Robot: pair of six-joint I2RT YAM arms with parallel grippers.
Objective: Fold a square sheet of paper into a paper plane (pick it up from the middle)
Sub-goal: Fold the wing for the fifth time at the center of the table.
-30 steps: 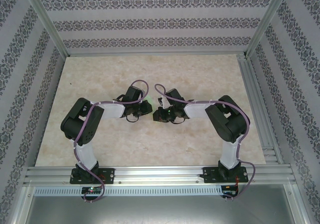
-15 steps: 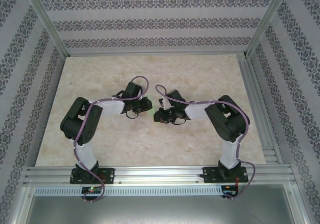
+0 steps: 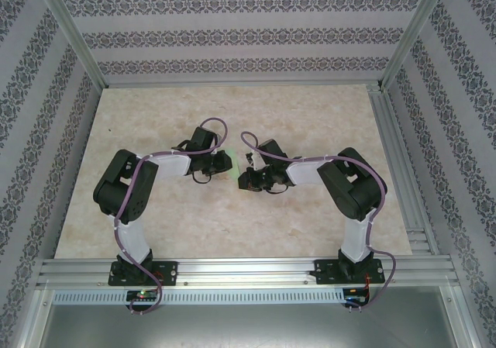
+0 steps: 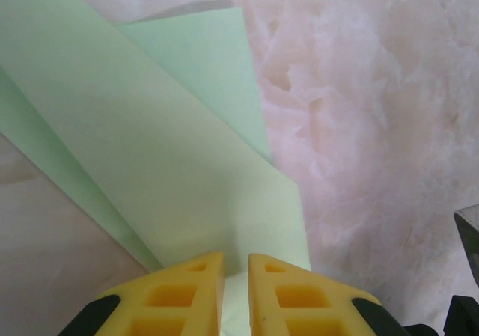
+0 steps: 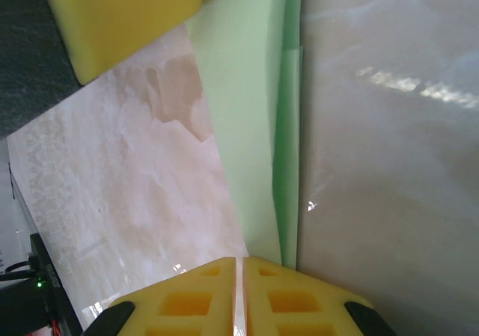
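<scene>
Clamping the plane [image 4: 172, 149] at mid-table, the left gripper [image 4: 235, 267] pinches its wide folded end, and the right gripper [image 5: 239, 265] is nearly closed beside a narrow creased edge. Nearer than the plane, open table [image 3: 232, 224] runs to the arm bases. Beyond the plane and on both sides of it, open marble reaches the walls.

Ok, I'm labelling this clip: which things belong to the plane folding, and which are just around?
In the job: thin pale green folded paper sheet; left gripper, pinching it; right gripper, nearly shut beside it.
Just around: beige marbled tabletop; patterned wall panels; aluminium rails.
</scene>
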